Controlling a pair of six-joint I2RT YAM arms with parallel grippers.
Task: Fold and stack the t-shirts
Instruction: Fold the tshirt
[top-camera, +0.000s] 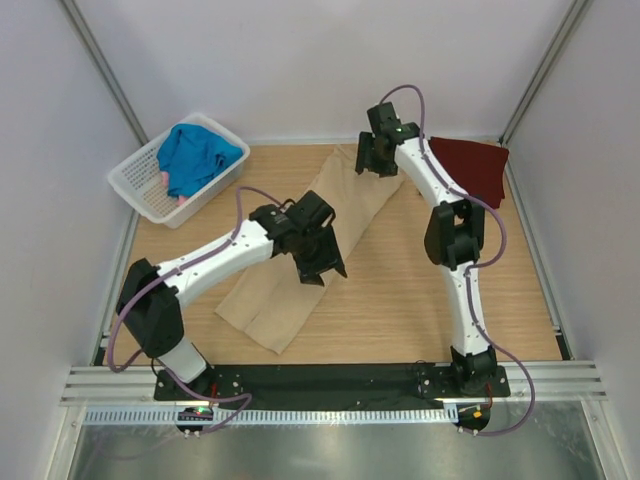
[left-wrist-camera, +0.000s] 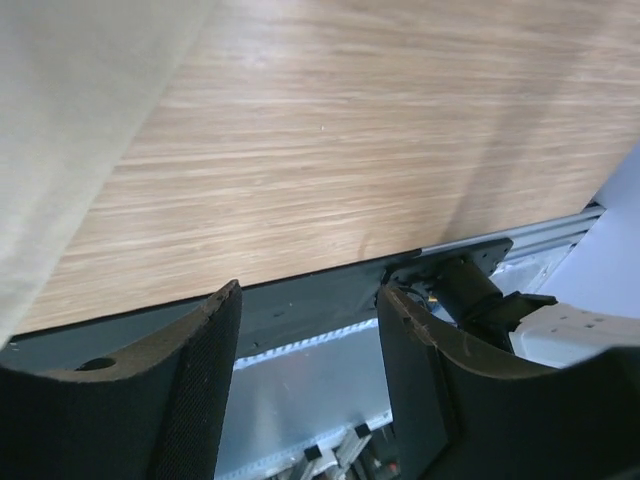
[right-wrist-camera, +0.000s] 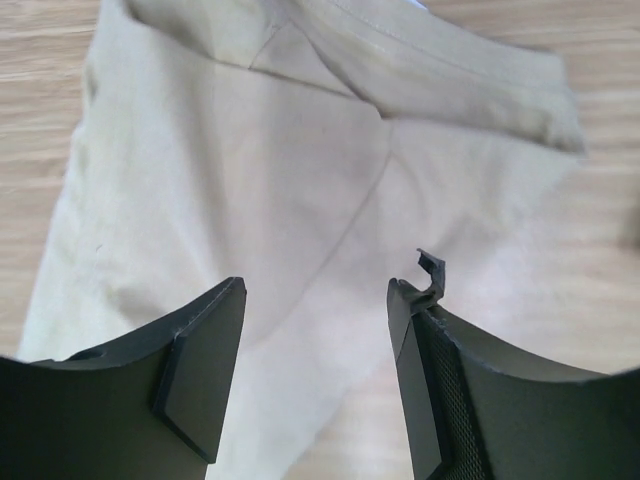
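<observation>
A long pair of tan trousers lies folded in a diagonal strip across the wooden table, from near left to far middle. My left gripper (top-camera: 322, 262) hovers over its right edge, open and empty; its wrist view shows the tan cloth (left-wrist-camera: 70, 130) at the left and bare wood ahead. My right gripper (top-camera: 375, 158) stands open over the far end of the trousers, whose seams and hem (right-wrist-camera: 300, 150) fill its wrist view, nothing between the fingers (right-wrist-camera: 205, 350). A dark maroon t-shirt (top-camera: 472, 165) lies folded at the far right. A bright blue t-shirt (top-camera: 195, 155) sits in the basket, with a bit of pink (top-camera: 180, 199) under it.
The white lattice basket (top-camera: 140, 190) stands at the far left corner. Metal rails and the black base plate (top-camera: 330, 380) run along the near edge. Grey walls close in the table on three sides.
</observation>
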